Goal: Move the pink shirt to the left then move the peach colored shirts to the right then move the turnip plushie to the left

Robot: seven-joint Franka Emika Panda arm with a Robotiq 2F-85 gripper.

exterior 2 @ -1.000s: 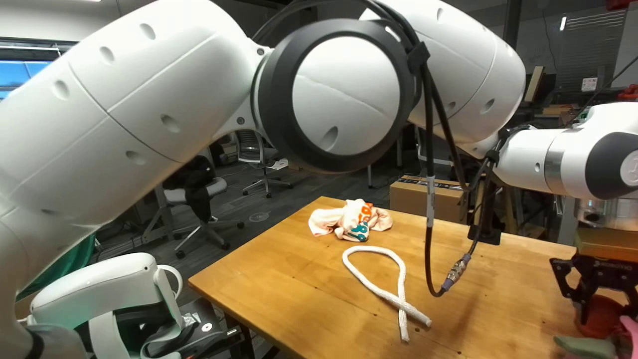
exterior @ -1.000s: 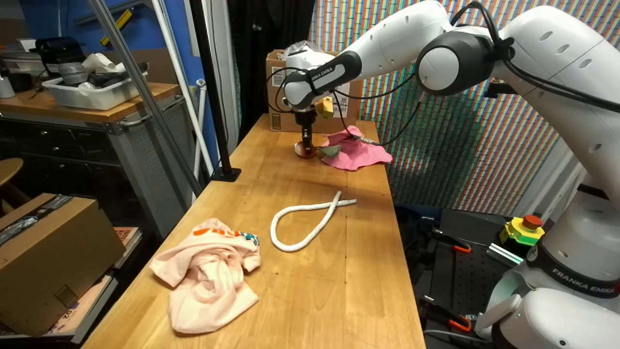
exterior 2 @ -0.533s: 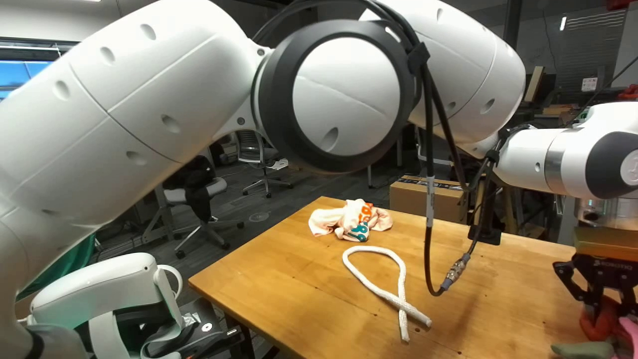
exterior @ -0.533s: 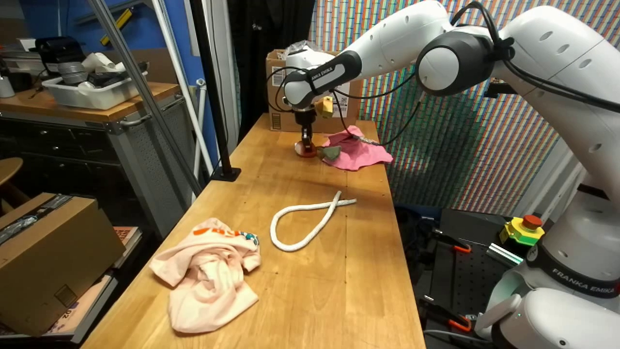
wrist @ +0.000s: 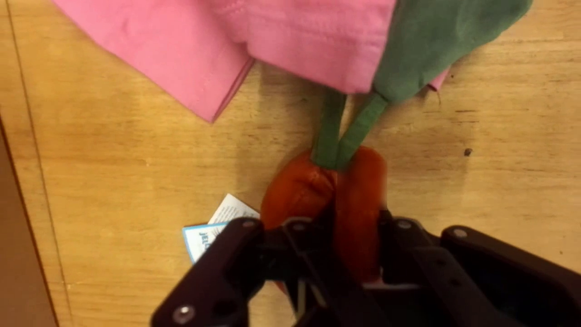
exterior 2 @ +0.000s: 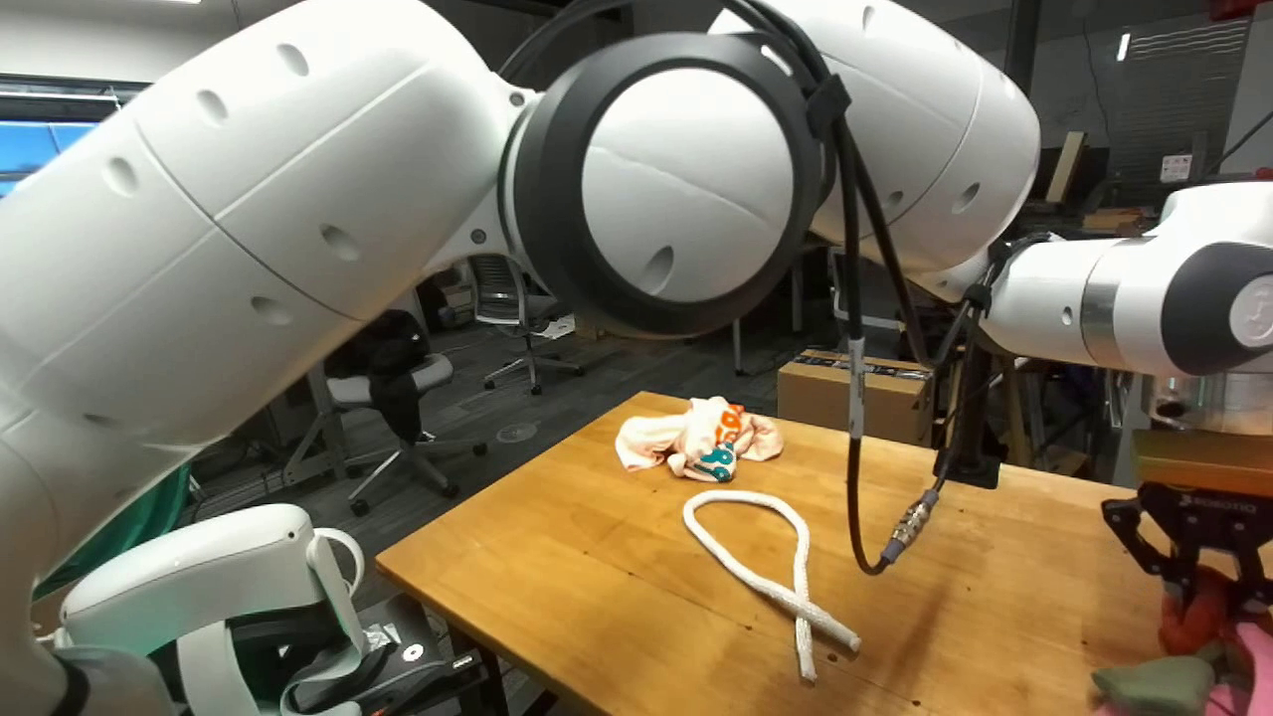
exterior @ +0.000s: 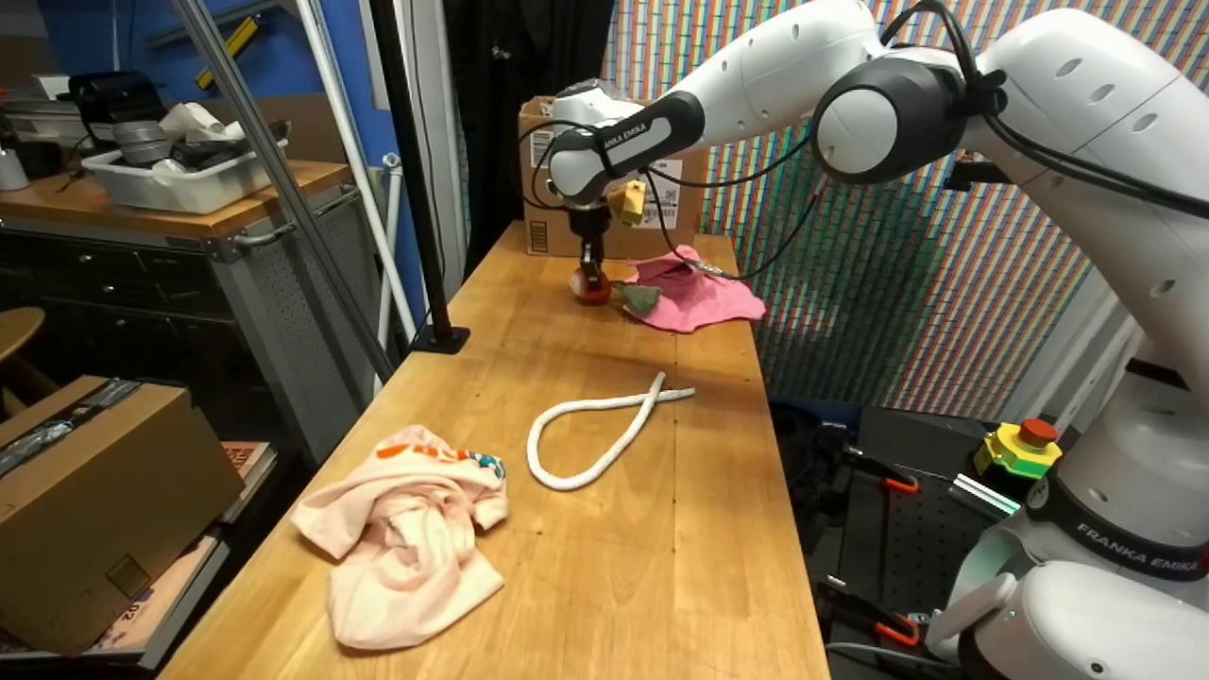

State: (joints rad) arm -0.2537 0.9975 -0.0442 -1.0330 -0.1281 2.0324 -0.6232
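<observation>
Gripper (wrist: 355, 227): fingers narrow, pinching the red-orange body of the turnip plushie (wrist: 295, 195) between them; pointing downward over the table (exterior: 614, 567).
Turnip plushie: in the grip, at the table end by the cardboard box (exterior: 652, 241), just beside the pink shirt (exterior: 704, 295); whether its underside touches the wood cannot be told.
Leaf (wrist: 435, 50): grey-green, on a green stem (wrist: 363, 127), lying partly over the pink cloth; a second stem (wrist: 330, 129) runs out of sight at the pink hem.
Tag (wrist: 199, 238): white, printed, one panel edged in blue, beside the plushie's body in the wrist view; lettering partly hidden.
Pink shirt: rumpled, on the wood, one corner reaching the table's long edge.
Peach shirt (exterior: 406, 538): one crumpled heap with orange and teal print, at the opposite end of the table; seen in both exterior views.
Rope (exterior: 600, 404): white, laid as a loop with crossed ends, between the two shirts, apart from both.
Cardboard box: brown, standing behind the pink shirt in an exterior view.
Robot arm (exterior: 765, 66): white with black bands, mounted beside the table, reaching over it.
</observation>
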